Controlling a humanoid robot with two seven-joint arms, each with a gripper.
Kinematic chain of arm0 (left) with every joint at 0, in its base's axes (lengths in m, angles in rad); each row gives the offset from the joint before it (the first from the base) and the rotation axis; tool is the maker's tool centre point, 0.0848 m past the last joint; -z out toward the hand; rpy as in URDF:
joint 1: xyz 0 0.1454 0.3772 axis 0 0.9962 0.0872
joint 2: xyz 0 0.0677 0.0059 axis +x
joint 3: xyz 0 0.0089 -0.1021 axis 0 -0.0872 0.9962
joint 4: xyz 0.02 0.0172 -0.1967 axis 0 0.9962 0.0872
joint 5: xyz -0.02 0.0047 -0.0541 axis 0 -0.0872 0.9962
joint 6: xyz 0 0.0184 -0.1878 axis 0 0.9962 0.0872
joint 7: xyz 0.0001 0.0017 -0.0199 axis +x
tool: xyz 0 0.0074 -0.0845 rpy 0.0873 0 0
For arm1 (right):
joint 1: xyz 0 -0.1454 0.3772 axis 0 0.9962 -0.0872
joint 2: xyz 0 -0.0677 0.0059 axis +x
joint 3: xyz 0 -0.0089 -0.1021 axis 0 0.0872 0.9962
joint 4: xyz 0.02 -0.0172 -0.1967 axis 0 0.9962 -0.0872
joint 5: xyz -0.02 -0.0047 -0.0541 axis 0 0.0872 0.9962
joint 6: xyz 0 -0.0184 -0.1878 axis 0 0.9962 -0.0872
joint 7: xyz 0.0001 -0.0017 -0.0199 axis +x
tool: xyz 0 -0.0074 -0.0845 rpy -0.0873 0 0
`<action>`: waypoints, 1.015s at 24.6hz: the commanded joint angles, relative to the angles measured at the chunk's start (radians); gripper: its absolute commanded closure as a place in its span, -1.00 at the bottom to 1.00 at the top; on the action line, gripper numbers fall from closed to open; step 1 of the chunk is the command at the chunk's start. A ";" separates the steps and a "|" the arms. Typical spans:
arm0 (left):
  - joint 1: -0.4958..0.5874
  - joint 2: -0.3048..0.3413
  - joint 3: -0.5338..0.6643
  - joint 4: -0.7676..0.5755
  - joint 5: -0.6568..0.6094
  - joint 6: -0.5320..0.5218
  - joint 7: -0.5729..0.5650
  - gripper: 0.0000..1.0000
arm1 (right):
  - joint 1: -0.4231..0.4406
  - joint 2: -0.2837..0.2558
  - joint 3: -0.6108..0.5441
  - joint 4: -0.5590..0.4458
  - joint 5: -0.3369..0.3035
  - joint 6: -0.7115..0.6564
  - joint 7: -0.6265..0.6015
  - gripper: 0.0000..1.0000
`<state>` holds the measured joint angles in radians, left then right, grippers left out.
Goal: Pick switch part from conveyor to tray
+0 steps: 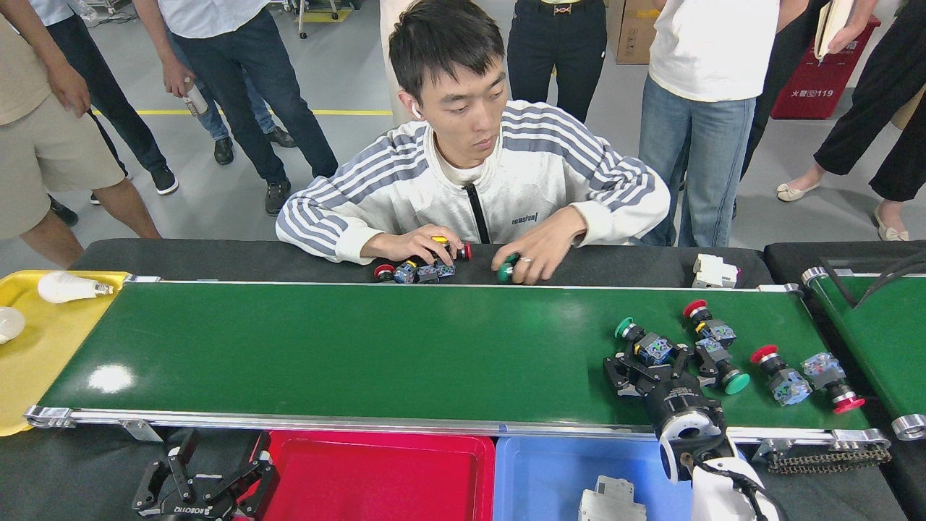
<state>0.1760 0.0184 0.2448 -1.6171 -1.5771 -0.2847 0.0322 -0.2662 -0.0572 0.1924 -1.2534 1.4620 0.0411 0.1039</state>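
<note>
The long green conveyor (347, 347) carries several switch parts at its right end. A green-capped switch part (642, 341) lies nearest my right gripper (650, 364), which is closing over the belt with its fingers on either side of that part's near end. To its right lie a red-capped part (705, 323), a second green-capped one (721, 370) and two more red-capped ones (775, 369) (832, 383). My left gripper (202, 481) hangs open, low at the bottom left beside the red tray (376, 474). The blue tray (539, 477) holds a white part (611, 503).
A person sits at the belt's far side, hands (412, 246) on several loose switch parts (416, 271). A white breaker (715, 271) lies on the black table behind the belt. A yellow tray (43, 354) with bulbs is at the left, a second green belt (879, 325) at the right.
</note>
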 commanded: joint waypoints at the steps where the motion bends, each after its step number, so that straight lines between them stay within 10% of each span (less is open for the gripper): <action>1: -0.007 0.009 0.002 -0.009 -0.003 -0.001 0.003 -1.00 | 0.025 -0.004 0.032 -0.096 -0.003 -0.084 -0.013 0.97; 6: -0.006 0.009 0.002 -0.009 -0.003 -0.001 0.002 -1.00 | 0.150 0.000 0.124 -0.350 -0.003 -0.503 -0.024 0.71; 8: -0.006 0.009 0.001 -0.009 -0.003 -0.001 0.002 -1.00 | 0.151 0.014 0.177 -0.359 0.000 -0.592 -0.021 -0.63; 9: -0.007 0.009 0.001 -0.009 -0.003 -0.001 0.002 -1.00 | 0.151 0.028 0.214 -0.350 0.005 -0.595 -0.020 -1.00; 18: 0.008 0.008 0.002 -0.012 0.000 -0.001 -0.002 -1.00 | 0.170 0.043 0.156 -0.330 -0.035 -0.535 -0.023 -1.00; 25: 0.016 0.002 0.001 -0.018 0.002 0.001 -0.002 -1.00 | 0.490 0.088 -0.186 -0.471 -0.077 -0.119 -0.216 -0.98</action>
<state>0.1948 0.0182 0.2448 -1.6217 -1.5767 -0.2869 0.0270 0.2041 0.0268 0.0347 -1.6932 1.3886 -0.2087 -0.0275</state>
